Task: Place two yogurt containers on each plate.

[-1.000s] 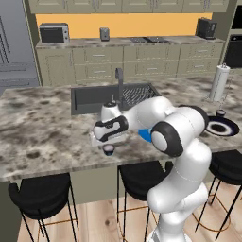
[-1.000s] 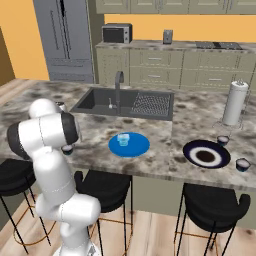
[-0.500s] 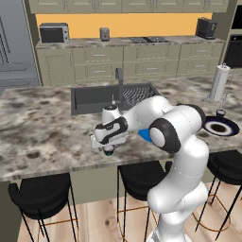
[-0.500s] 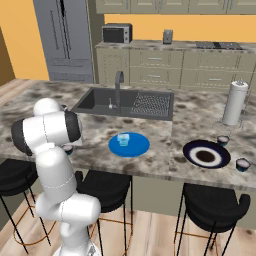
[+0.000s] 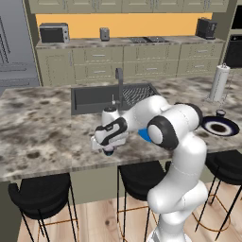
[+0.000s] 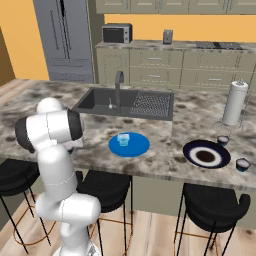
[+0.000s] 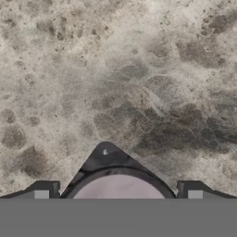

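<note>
While our arm bends low over the near edge of the marbled tabletop, the gripper hangs just above the stone with its jaws spread wide, holding nothing. Between the two dark fingertips in the hand view we see a round dark yogurt cup with a whitish top, standing on the stone with a pull tab pointing away from the hand; the tips stand clear of its sides.

Further along the tabletop we see the bright blue plate, in front of the sink, carrying the pale blue squarish cup. Well to its right lies the dark navy plate with a white ring around a dark centre. Two more dark round cups stand on the stone near that plate: one just behind it, toward the paper towel roll, and one just beside its right rim.
</note>
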